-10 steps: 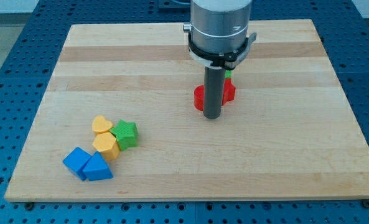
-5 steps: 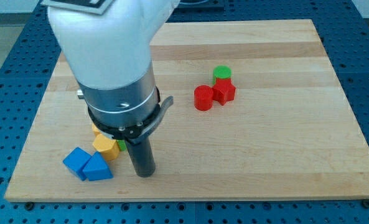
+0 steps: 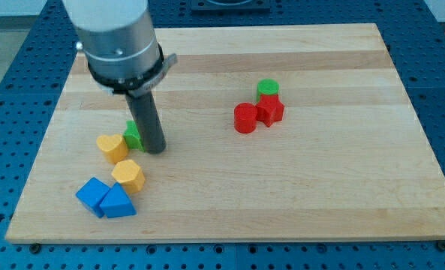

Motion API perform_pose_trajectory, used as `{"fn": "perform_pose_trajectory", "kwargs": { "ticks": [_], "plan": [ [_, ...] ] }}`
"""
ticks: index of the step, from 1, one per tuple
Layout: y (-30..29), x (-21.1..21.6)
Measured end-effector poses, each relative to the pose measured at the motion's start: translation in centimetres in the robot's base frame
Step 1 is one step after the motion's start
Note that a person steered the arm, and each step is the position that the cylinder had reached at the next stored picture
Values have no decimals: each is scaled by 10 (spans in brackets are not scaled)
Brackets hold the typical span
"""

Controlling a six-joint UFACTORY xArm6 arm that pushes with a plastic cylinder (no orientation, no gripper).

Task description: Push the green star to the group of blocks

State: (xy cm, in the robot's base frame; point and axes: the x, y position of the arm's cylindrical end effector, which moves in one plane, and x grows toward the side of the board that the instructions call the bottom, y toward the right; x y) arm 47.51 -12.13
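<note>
The green star (image 3: 133, 136) lies left of the board's middle, mostly hidden behind my rod. My tip (image 3: 155, 150) rests on the board touching the star's right side. A yellow heart (image 3: 112, 147) sits just left of the star. A yellow hexagon (image 3: 127, 176) lies below them. Two blue blocks (image 3: 104, 198) sit at the lower left. At the view's right of centre, a red cylinder (image 3: 245, 118), a red block (image 3: 270, 110) and a green cylinder (image 3: 267, 88) form a tight group.
The wooden board (image 3: 320, 187) lies on a blue perforated table. The arm's grey body (image 3: 117, 37) hangs over the board's upper left.
My tip moved from the lower left up to the star's right side. The green star and yellow heart have shifted up and left, away from the yellow hexagon.
</note>
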Motion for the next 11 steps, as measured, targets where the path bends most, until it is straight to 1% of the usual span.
{"fn": "perform_pose_trajectory", "kwargs": {
  "ticks": [2,3,4,5,6,7,9,11],
  "plan": [
    [-20,-66],
    [-37,-92],
    [-75,-94],
    [-111,-74],
    [-124,-46],
    [-115,-34],
    [-46,-32],
    [4,-27]
  ]
}}
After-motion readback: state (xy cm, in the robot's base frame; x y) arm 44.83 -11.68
